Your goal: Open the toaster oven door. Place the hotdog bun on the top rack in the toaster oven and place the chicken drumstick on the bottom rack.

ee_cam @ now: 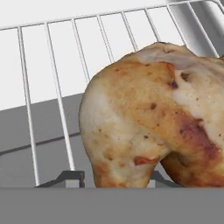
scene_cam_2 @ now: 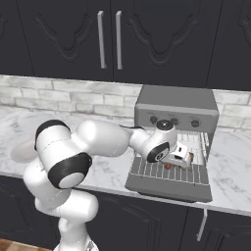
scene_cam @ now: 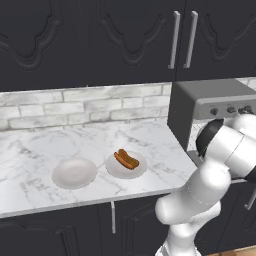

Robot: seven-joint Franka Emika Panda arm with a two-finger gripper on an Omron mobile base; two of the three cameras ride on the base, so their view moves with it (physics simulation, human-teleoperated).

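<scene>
The toaster oven [scene_cam_2: 176, 109] stands on the counter with its door [scene_cam_2: 169, 190] folded down flat. A wire rack, the bottom rack [scene_cam_2: 152, 169], is drawn out over the door. The chicken drumstick [ee_cam: 153, 118] lies on that rack [ee_cam: 43, 87], and bits of it [scene_cam_2: 168, 165] show under my hand. My gripper [scene_cam_2: 182, 156] hovers right over it; its left fingertip [ee_cam: 72, 177] stands a little clear of the meat, so the jaws are open around it. More wires, perhaps the top rack [scene_cam_2: 194, 140], show inside the oven. The hotdog bun [scene_cam: 126, 160] rests on a white plate [scene_cam: 112, 167] left of the oven [scene_cam: 215, 100].
A second, bare white plate [scene_cam: 74, 173] sits further left on the marble counter [scene_cam: 30, 150]. Dark wall cabinets [scene_cam: 100, 40] hang above a brick backsplash. My own arm [scene_cam: 220, 150] covers the oven's front in the left base view.
</scene>
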